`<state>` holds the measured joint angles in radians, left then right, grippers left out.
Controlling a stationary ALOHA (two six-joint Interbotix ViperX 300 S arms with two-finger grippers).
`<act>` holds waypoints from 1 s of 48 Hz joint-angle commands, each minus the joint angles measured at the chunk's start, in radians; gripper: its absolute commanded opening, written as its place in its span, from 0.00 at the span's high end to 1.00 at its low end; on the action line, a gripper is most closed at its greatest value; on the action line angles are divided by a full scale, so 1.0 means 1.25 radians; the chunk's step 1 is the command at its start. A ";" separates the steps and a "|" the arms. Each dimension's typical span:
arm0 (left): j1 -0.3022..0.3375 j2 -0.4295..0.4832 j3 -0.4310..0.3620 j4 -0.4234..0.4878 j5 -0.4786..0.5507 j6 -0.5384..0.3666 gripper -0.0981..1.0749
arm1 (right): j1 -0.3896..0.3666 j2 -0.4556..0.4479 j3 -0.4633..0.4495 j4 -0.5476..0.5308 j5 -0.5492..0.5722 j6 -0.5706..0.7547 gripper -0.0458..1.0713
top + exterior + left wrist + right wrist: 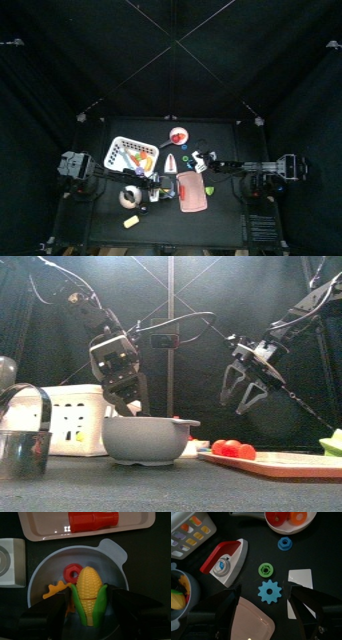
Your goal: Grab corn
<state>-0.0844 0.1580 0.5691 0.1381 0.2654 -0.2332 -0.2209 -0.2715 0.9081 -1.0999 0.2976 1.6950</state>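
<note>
- Left pincer (89,614) is standing wide open, jaws straddling the corn (89,594) without clamping it.
- Corn is lying in the grey bowl (40,569), beside a red ring (71,572) and an orange gear (57,589).
- Pink tray (47,532) is sitting just beside the bowl on the black tabletop (143,559).
- Right pincer (264,607) is hanging open above the tabletop, over a blue gear (270,591); a green ring (266,569) and white card (300,578) are lying near.
- Black curtains (80,60) are enclosing the tabletop.
</note>
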 commanded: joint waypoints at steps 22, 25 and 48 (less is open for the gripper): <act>0.005 -0.045 -0.027 -0.005 0.011 -0.004 0.41 | -0.004 -0.007 -0.017 -0.001 -0.002 -0.002 0.08; 0.004 -0.058 -0.028 -0.004 0.011 -0.004 0.41 | -0.004 -0.007 -0.017 -0.002 -0.002 -0.002 0.08; -0.001 -0.092 -0.021 0.002 -0.002 -0.004 0.41 | -0.004 -0.006 -0.016 -0.001 -0.004 -0.002 0.08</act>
<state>-0.0859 0.0660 0.5584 0.1381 0.2684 -0.2362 -0.2209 -0.2700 0.9066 -1.0999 0.2961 1.6935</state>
